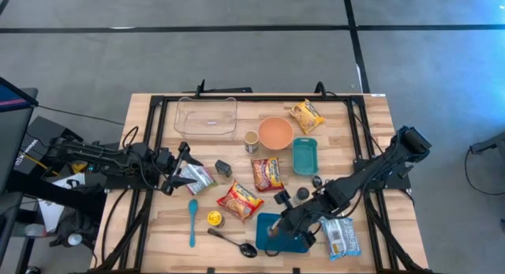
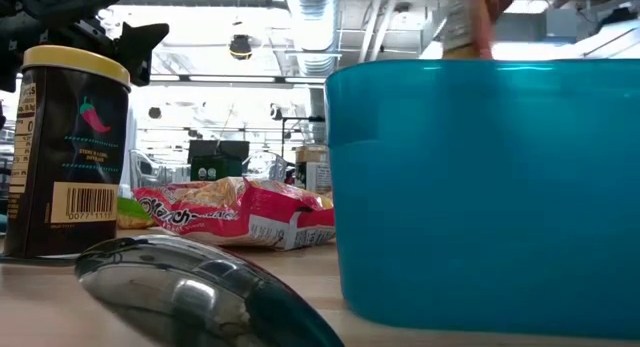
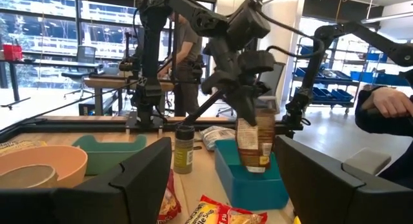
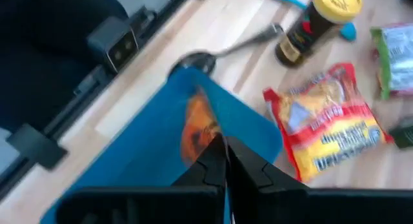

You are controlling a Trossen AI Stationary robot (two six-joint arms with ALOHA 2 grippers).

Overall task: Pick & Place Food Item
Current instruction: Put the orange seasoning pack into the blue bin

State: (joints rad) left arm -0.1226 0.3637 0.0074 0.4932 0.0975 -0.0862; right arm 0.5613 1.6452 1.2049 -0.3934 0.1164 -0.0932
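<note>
A brown-and-orange food packet (image 3: pixel 255 141) hangs over the blue container (image 1: pixel 263 220) near the table's front edge, with my right gripper (image 3: pixel 247 102) shut on it. The right wrist view shows the packet (image 4: pixel 197 128) under the shut fingers, inside the container's outline (image 4: pixel 142 153). In the low view the container (image 2: pixel 480 187) fills the right side and the packet's top (image 2: pixel 478 17) shows above its rim. My left gripper (image 1: pixel 175 176) waits open at the table's left, beside a green-and-silver packet (image 1: pixel 198 178), nothing between its fingers. My right gripper pinches the packet's top end (image 3: pixel 248 119) between its two shut fingers. The fingers slant down from the table's right side. The packet hangs upright below them, its lower end (image 3: pixel 257 164) down inside the blue container; whether it touches the bottom I cannot tell.
Two red noodle packets (image 1: pixel 239 200) (image 1: pixel 267 174), a yellow-lidded jar (image 1: pixel 215 219), a metal spoon (image 1: pixel 233 241) and a blue spoon (image 1: pixel 192 221) lie left of the container. A white-blue packet (image 1: pixel 341 236) lies right of it. Bowl (image 1: pixel 275 133), teal tray (image 1: pixel 304 155) and clear dish (image 1: pixel 207 116) stand farther back.
</note>
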